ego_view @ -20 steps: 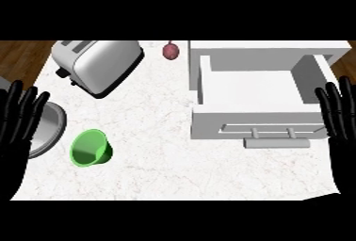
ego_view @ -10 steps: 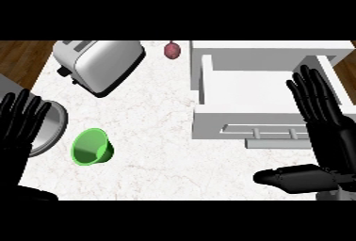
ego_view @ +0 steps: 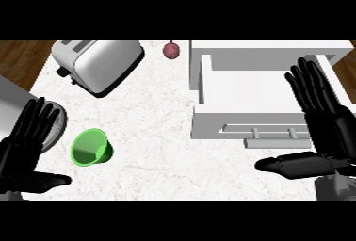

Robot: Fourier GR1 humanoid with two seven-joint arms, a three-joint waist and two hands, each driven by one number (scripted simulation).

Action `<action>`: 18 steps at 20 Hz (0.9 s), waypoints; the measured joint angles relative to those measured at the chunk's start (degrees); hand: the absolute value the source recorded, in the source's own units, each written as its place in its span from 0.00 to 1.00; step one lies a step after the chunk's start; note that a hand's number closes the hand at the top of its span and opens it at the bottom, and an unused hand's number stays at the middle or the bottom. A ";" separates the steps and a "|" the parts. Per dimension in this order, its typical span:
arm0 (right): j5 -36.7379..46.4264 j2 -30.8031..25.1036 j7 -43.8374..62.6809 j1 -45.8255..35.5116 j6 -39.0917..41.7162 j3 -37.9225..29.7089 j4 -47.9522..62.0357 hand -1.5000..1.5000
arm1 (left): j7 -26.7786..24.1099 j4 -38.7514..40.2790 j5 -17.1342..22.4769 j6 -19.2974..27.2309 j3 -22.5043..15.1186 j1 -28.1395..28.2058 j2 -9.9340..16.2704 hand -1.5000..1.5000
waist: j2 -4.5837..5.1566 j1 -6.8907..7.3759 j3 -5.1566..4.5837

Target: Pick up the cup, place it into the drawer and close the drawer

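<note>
white counter, green cup (ego_view: 91,147) just right of open left robot hand (ego_view: 26,146), open right robot hand (ego_view: 327,124) over drawer (ego_view: 254,101)

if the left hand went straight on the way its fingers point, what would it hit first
The left hand, open, points up and slightly right. The steel rim beside its fingertips comes first, then probably the toaster. The cup lies off to its right. Depth is unclear.

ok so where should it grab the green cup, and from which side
Take the green cup by its rim and wall, from the left with the left hand. It lies tipped over, mouth toward the camera, beside that open hand; the right hand is over by the drawer.
</note>
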 measured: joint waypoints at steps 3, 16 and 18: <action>-0.09 0.07 1.67 -1.59 -0.32 -0.09 -0.89 0.00 | -3.51 5.52 -2.20 -0.61 0.64 -0.41 0.09 0.00 | -0.02 -0.02 0.00; -1.37 -1.22 1.72 -4.81 0.75 -3.32 1.73 0.00 | -24.63 39.37 -12.65 -1.78 2.56 -9.05 3.10 0.00 | 0.06 -0.27 -0.03; -1.04 -0.86 1.03 -4.88 0.80 -2.99 2.27 0.00 | -28.04 44.97 -14.00 -1.71 2.70 -10.97 3.83 0.00 | 0.06 -0.29 -0.03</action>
